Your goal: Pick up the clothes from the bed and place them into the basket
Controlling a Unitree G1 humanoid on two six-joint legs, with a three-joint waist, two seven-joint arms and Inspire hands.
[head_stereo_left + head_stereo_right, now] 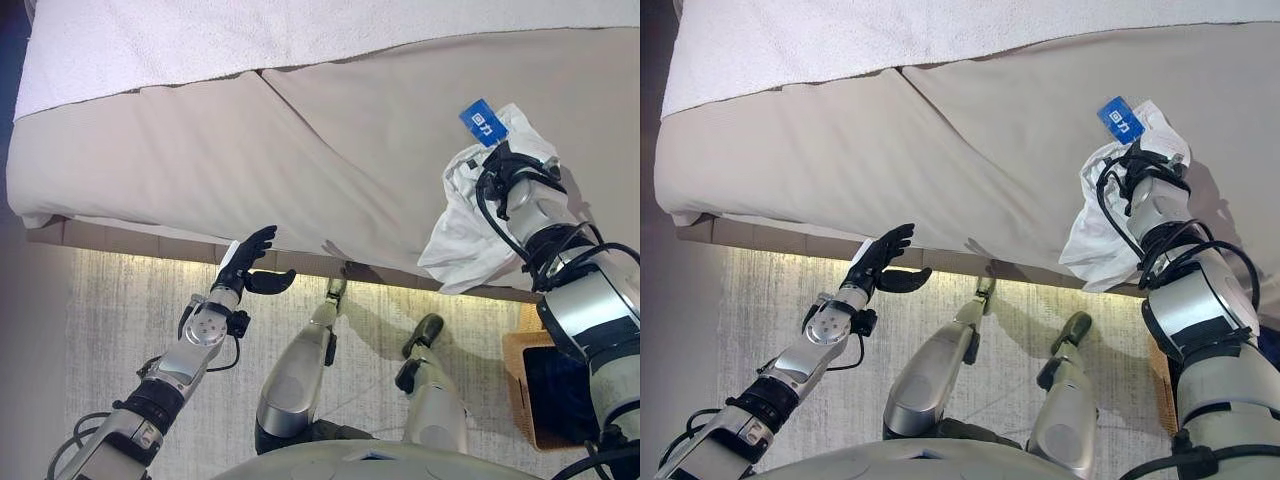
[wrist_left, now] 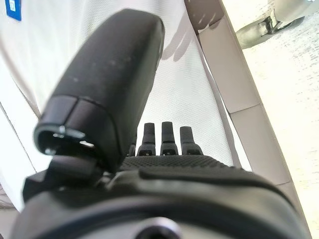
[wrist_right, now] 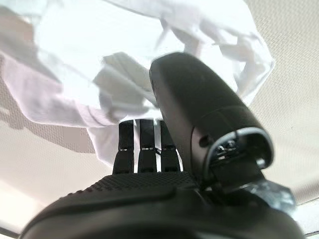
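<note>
Right wrist view gives the clearest look at the right hand [image 3: 164, 164]: fingers [image 3: 140, 144] reaching straight out under the white garment [image 3: 124, 64], thumb raised in front of the cloth. No sure sign of fingers closed on the fabric, so cannot tell if gripped or only touched. From the head views, garment bunched around that hand, lying on the bed [image 1: 300, 140] close to its near edge, with a blue tag [image 1: 483, 122] on top. Basket [image 1: 522, 390] on the floor, below the bed edge, near the right arm.

Probably the grasp step. Better to gather several folds and close firmly before lifting, then raise clear of the bed edge, so no tail drags.

Left hand [image 1: 247, 265] just above the bed edge, fingers relaxed and slightly spread, holding nothing.
</note>
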